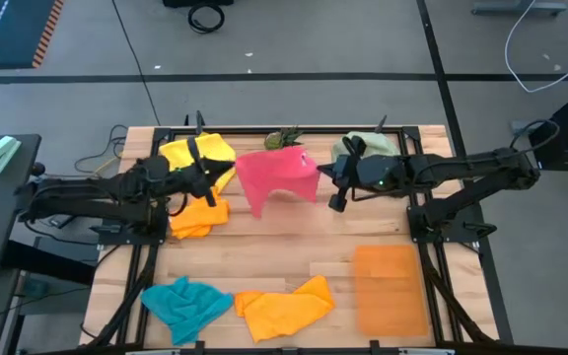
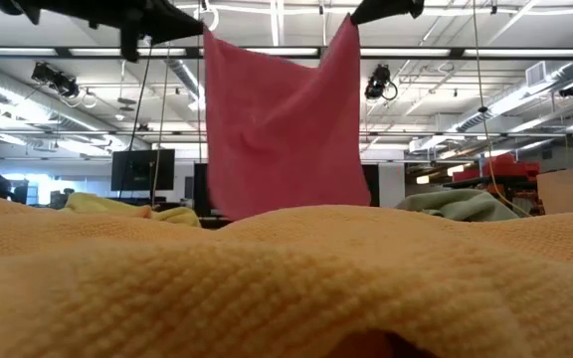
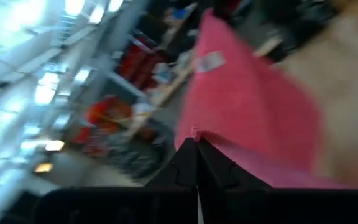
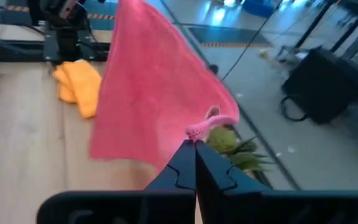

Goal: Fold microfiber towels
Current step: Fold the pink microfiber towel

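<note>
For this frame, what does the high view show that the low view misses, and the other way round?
Only the high view shows the wooden table, the translucent orange mat, the teal towel, the small plant and both arms reaching in from the sides. Only the low view shows the pink towel hanging as a sheet clear of the table, and the room's ceiling lights behind. Both show that pink towel held up by two corners, the left hand and right hand each shut on one, and orange cloth in front.
</note>
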Controlling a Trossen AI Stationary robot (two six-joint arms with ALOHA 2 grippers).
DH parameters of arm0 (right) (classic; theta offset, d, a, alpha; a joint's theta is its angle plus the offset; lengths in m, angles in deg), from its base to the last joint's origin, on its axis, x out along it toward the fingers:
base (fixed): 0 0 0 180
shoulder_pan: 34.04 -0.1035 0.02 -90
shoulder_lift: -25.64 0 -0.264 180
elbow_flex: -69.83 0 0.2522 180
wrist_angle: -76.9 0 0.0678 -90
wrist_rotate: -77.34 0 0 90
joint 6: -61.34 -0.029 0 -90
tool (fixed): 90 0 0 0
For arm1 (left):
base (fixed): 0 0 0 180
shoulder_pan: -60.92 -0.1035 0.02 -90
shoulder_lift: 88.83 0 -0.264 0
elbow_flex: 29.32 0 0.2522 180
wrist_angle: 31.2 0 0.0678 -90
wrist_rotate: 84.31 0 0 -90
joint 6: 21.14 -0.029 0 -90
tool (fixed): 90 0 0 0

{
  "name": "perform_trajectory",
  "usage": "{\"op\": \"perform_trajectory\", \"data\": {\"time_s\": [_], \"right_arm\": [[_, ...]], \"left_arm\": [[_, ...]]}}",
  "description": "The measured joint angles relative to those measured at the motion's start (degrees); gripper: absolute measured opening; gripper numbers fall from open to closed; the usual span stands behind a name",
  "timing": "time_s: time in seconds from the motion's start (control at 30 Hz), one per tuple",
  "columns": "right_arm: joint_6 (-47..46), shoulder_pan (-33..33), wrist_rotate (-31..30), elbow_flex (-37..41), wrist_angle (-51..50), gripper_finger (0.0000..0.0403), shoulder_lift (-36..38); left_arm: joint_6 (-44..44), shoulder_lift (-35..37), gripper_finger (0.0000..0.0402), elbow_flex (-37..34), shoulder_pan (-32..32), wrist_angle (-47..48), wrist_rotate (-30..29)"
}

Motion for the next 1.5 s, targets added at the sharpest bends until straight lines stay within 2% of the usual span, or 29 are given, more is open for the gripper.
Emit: {"op": "perform_trajectory", "data": {"time_s": [0.13, 0.23, 0.4, 0.5, 0.67, 0.83, 1.0, 1.17, 1.33, 1.5], "right_arm": [[-4.63, -1.71, 7.64, 0.33, -0.48, 0.0003, -0.39], [-6.5, -5.29, 11.38, 0.42, 0.04, 0.0003, -0.9], [-5.64, -12.29, 12.21, 0.42, 7.34, 0.0003, -0.9], [-5.02, -13.74, 10.09, 0.4, 7.9, 0.0003, -0.7], [-9.92, -9.2, 6.43, 0.4, -0.16, 0.0003, -2.93], [-12.22, -0.83, 6.48, 0.42, -5.26, 0.0003, -11.63], [-12.26, 5.45, 9.85, 0.51, -8.37, 0.0003, -20.03], [-11.0, 8.98, 13.92, 0.51, -9.31, 0.0003, -23.73], [-6.89, 7.98, 14.25, 0.51, -10.22, 0.0003, -23.67], [-6.68, 2.26, 19.73, 0.99, -11.71, 0.0003, -23.5]], "left_arm": [[7.05, 1.57, 0.0005, -0.02, 1.46, 7.74, 7.97], [9.04, 1.96, 0.0003, -0.04, 4.87, 9.07, 13.49], [8.95, 3.68, 0.0006, 0.04, 11.82, 2.66, 15.15], [7.1, 5.3, 0.0003, 0.17, 14.0, 0.44, 14.94], [7.55, 5.51, 0.0007, -0.03, 12.37, 7.17, 8.59], [12.77, 1.19, 0.0004, -5.44, 5.53, 10.19, 7.91], [10.51, -5.01, 0.0008, -12.27, -0.13, 8.02, 7.97], [8.38, -9.77, 0.0005, -14.38, -2.27, 7.4, 8.13], [6.86, -11.34, 0.0005, -13.01, -1.4, 7.54, 13.29], [11.16, -11.3, 0.0006, -11.6, 2.93, 9.86, 21.42]]}}
